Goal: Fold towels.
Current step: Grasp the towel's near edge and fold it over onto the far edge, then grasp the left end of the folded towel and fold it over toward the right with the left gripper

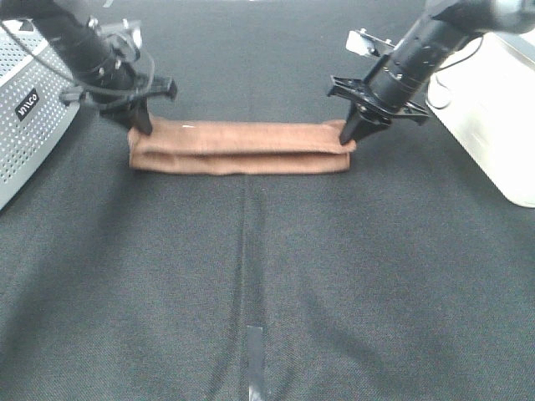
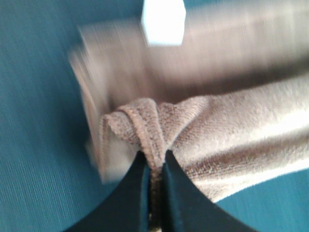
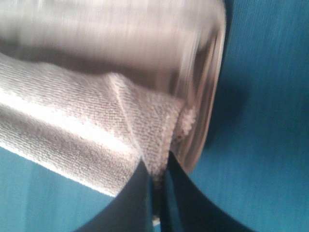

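While the towel (image 1: 238, 149) is lying folded in a long strip on the table (image 1: 267, 276), seen from above, the left hand (image 1: 142, 125) and right hand (image 1: 349, 134) are pinching its ends. Left wrist: jaws are squeezing a bunched corner tight. Right wrist: jaws are clamping the other corner.

In the overhead view the grey basket (image 1: 25, 142) was cut off by the left edge and the white bin (image 1: 501, 125) by the right edge. The left arm (image 1: 79, 42) and the right arm (image 1: 435, 38) were cropped at the top. The tag (image 1: 188, 126) on the towel (image 1: 242, 150) was too small there to be read. In both wrist views the towel's far layers were smeared by blur. The left gripper (image 2: 155, 162) and the right gripper (image 3: 157, 169) were cut off by the frame edge, and the pinched hem (image 2: 147, 135) was partly hidden between their fingers.
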Controlling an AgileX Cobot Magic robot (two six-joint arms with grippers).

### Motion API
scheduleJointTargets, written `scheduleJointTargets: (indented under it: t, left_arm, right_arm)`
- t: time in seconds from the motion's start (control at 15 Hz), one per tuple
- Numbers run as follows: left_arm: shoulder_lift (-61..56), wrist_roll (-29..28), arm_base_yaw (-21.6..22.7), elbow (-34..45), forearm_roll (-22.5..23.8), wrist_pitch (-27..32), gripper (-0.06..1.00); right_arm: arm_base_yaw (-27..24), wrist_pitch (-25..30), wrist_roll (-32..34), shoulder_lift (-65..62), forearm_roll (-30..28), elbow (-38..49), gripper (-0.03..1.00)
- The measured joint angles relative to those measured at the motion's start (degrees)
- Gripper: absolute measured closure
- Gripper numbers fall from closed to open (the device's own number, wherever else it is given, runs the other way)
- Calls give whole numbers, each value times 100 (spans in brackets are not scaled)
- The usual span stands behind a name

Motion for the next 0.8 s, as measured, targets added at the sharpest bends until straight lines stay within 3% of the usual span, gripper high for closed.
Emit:
scheduleJointTargets:
  t: [0.33,0.4,0.53,0.6,0.73,0.8]
  left_arm:
    - [756,-29,11,-493,-34,-579,89]
    - [768,-29,11,-504,-80,-682,84]
    - [768,-52,17,-504,-252,-837,62]
    - [768,-52,17,-504,-252,-837,62]
    - [768,-52,17,-504,-304,-848,31]
    - [768,-138,17,-504,-252,-745,21]
  right_arm:
    - [0,-149,17,842,-52,-951,97]
    - [0,-166,17,859,-69,-957,89]
    - [0,-189,23,848,-69,-991,56]
    - [0,-189,23,848,-69,-991,56]
    - [-6,-40,23,842,-69,-997,26]
    - [-11,86,23,819,-86,-997,19]
